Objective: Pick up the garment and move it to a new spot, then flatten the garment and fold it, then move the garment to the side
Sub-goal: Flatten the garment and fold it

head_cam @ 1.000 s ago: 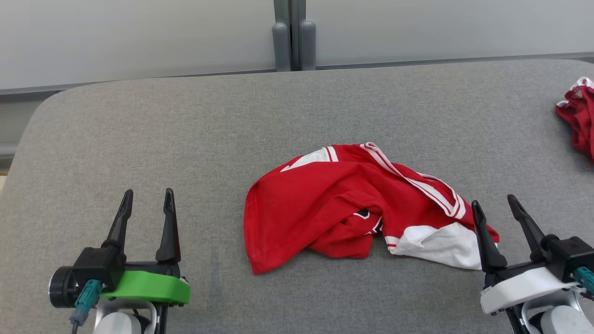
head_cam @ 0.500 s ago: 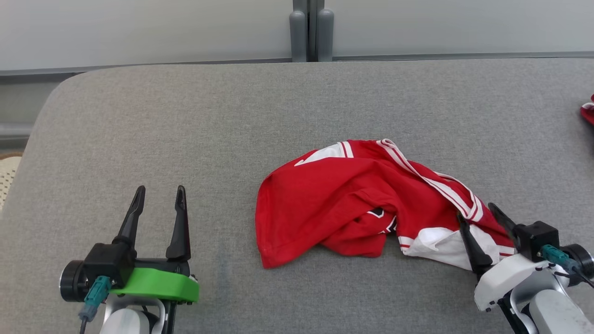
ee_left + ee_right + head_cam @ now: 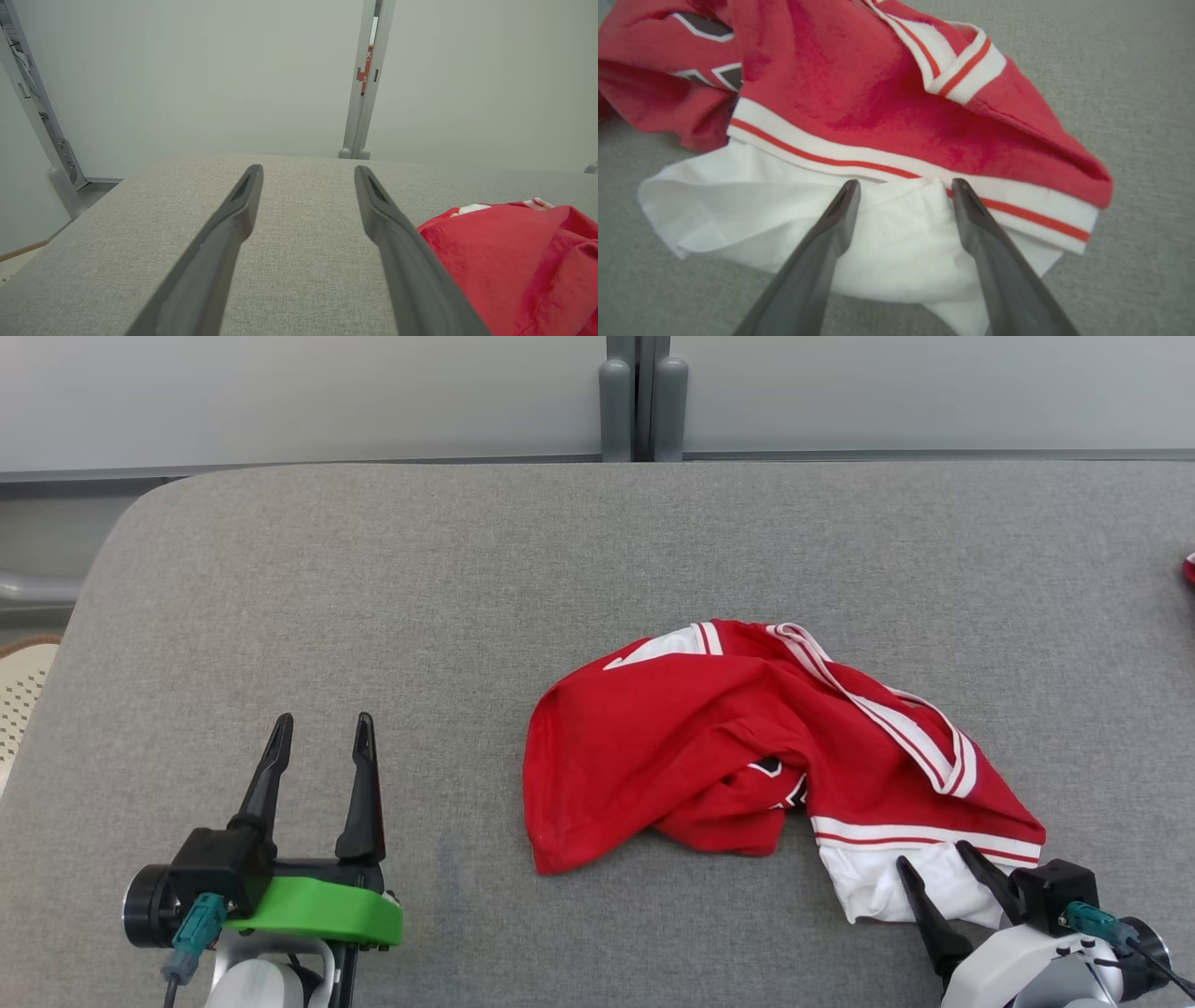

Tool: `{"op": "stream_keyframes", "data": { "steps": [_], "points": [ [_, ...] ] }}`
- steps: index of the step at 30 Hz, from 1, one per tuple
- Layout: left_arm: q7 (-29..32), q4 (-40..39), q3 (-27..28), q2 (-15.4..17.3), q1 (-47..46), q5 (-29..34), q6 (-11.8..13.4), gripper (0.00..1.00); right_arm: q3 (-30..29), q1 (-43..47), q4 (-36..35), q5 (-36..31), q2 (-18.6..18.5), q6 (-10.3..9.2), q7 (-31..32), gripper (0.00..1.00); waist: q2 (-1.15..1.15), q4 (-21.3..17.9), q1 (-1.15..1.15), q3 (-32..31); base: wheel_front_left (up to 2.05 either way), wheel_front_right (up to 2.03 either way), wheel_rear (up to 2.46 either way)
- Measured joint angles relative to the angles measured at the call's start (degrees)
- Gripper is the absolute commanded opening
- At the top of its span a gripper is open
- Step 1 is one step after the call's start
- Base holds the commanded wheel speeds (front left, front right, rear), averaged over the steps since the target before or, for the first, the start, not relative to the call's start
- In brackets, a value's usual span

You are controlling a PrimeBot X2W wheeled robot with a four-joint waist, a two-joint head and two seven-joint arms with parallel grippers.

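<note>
Print on the garment [image 3: 859, 93] cannot be read.

Red-white garment [image 3: 709, 747] crumpled; lying on grey surface [image 3: 373, 597]

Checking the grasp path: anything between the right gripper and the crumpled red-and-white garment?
Nothing visible. The open right gripper points straight at the white section of the crumpled red-and-white garment on the grey fabric surface; contact unclear.
</note>
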Motion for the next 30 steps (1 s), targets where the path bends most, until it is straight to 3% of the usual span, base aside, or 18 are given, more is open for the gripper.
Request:
{"op": "stream_keyframes", "data": {
  "steps": [1,2,4,21,22,23,30],
  "points": [
    [0.00,0.04,-0.05,0.00,0.00,0.01,0.00,1.00,0.01,0.02,0.21,0.05,0.11,0.00,0.40,0.89,0.00,-0.07,0.00,-0.02,0.00,0.00,0.00],
    [0.00,0.05,-0.10,0.00,-0.01,0.01,0.00,1.00,-0.18,0.02,0.23,0.21,0.40,0.00,0.79,0.66,0.00,-0.13,0.00,-0.06,0.00,0.00,0.00],
    [0.00,0.11,-0.09,0.00,-0.01,0.01,0.00,1.00,-0.26,0.19,0.25,0.93,0.37,0.00,1.51,0.00,0.00,-0.23,0.00,-0.18,0.00,0.00,0.00],
    [0.00,0.20,0.01,0.00,0.92,0.34,-0.25,1.00,-1.59,15.45,-11.92,2.81,0.20,0.00,-0.16,0.00,0.00,-1.80,0.00,-1.70,0.00,0.00,0.00],
    [0.00,0.20,0.04,0.00,0.93,0.34,-0.26,1.00,-1.49,16.24,-12.57,3.14,-0.30,0.00,-0.18,0.39,0.00,-1.87,0.00,-1.69,0.00,0.00,0.00],
    [0.00,0.20,0.08,0.00,0.94,0.34,-0.26,1.00,-1.44,16.78,-13.07,3.24,-0.68,0.00,-0.23,0.98,0.00,-1.94,0.00,-1.69,0.00,0.00,0.00],
    [0.00,0.21,0.83,0.00,1.24,0.43,-0.34,1.00,-3.98,15.52,-18.12,3.22,-3.18,0.00,-1.90,1.00,0.00,-2.49,0.00,-1.89,0.00,0.00,0.00]
  ]
}}
